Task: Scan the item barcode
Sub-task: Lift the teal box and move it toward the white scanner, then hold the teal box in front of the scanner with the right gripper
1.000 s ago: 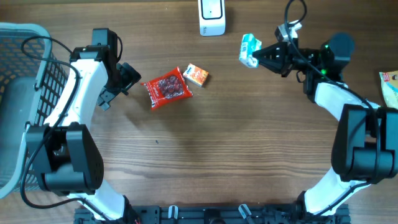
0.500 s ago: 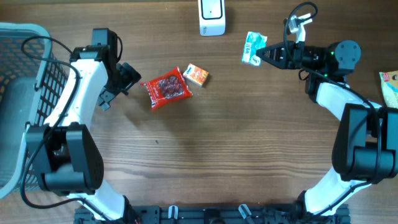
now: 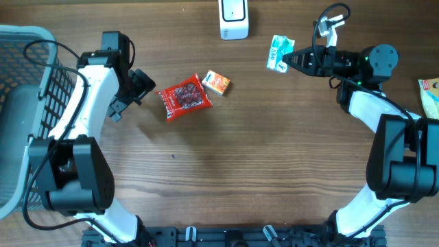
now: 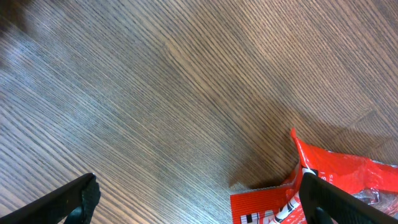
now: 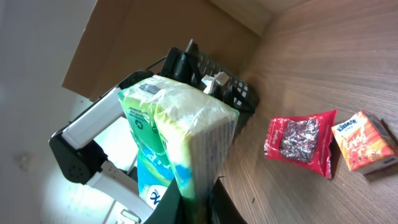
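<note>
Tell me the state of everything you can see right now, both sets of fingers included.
Left fingers: open, holding nothing.
Right fingers: shut on the tissue pack.
Tissue pack: held off the table, near the scanner.
Red bag: lying flat on the table.
Orange box: lying beside the red bag.
Scanner: at the far table edge, untouched.

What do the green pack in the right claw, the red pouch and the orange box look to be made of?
The green pack: thin plastic film, glossy and crinkled, probably over soft tissues. The red pouch: shiny plastic film with a clear window showing its contents. The orange box: likely printed cardboard, judging by its crisp flat faces.
</note>
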